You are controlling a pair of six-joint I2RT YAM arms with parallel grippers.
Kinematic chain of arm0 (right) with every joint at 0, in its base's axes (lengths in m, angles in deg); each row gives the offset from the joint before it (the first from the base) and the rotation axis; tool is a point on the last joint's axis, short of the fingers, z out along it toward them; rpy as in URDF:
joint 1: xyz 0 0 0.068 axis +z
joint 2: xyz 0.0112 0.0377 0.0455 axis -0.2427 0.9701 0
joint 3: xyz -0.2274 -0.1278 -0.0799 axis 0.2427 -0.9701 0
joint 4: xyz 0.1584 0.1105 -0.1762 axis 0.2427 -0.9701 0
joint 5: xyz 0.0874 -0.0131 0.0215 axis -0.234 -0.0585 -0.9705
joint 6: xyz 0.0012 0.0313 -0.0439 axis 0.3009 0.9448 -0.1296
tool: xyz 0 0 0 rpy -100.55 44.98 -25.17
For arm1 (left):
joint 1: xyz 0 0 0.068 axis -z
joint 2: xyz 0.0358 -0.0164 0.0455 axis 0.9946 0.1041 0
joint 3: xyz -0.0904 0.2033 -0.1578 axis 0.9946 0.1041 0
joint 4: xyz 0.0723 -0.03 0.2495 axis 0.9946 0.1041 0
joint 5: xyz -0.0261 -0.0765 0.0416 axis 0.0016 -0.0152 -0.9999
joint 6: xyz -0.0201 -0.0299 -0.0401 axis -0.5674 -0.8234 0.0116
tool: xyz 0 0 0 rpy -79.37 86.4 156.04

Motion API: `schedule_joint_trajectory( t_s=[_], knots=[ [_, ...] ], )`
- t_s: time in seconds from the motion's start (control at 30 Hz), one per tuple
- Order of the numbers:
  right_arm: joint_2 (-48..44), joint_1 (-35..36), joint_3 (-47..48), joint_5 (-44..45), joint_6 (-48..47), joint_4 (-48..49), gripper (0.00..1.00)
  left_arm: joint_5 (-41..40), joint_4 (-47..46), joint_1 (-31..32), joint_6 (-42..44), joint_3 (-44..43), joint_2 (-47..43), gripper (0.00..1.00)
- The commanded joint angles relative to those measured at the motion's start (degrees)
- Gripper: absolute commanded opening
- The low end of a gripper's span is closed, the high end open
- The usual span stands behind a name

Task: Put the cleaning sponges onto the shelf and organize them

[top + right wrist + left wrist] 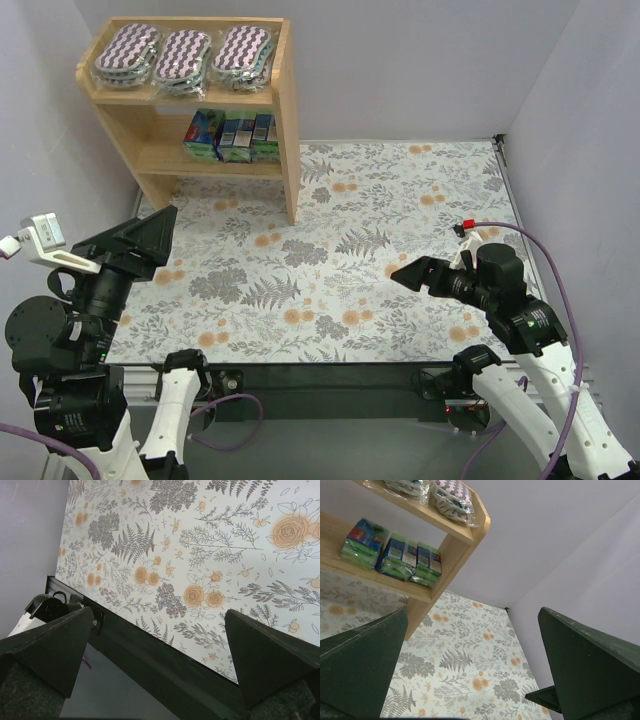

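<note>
Though wrapped in clear film, easy to sort: three purple-and-white zigzag sponges [182, 52] side by side along the top board of the wooden shelf [291, 120], edges touching or overlapping. Three blue-and-green packs [235, 137] upright on the board below, bunched toward its right end, touching one another. White label panels on the two dark-blue packs, red patch on the left one; print too small to read, brand not legible. Shelf at the far left corner of the floral-topped desk [400, 200]. Left gripper [472, 625] raised over the near left corner, fingers spread wide, holding nothing. Right gripper [159, 612] above the near right edge, fingers likewise wide apart, empty. Both well apart from shelf and sponges.
</note>
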Motion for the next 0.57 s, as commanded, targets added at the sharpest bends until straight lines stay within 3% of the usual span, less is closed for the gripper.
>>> schedule_joint_trajectory(
  t_s=[0.0,0.37,0.53],
  knots=[
    [-0.3,-0.2,-0.5,1.1,0.5,0.9,0.99,-1.8,3.0,0.1,2.1,-1.0,1.0,0.98],
    [1.1,-0.2,0.3,1.3,0.3,1.0,0.99,-2.5,4.2,0.1,1.9,-2.5,3.1,0.96],
    [1.6,-0.2,0.8,3.0,0.3,0.7,0.99,3.0,2.8,0.1,0.3,0.4,4.9,0.98]
  ],
)
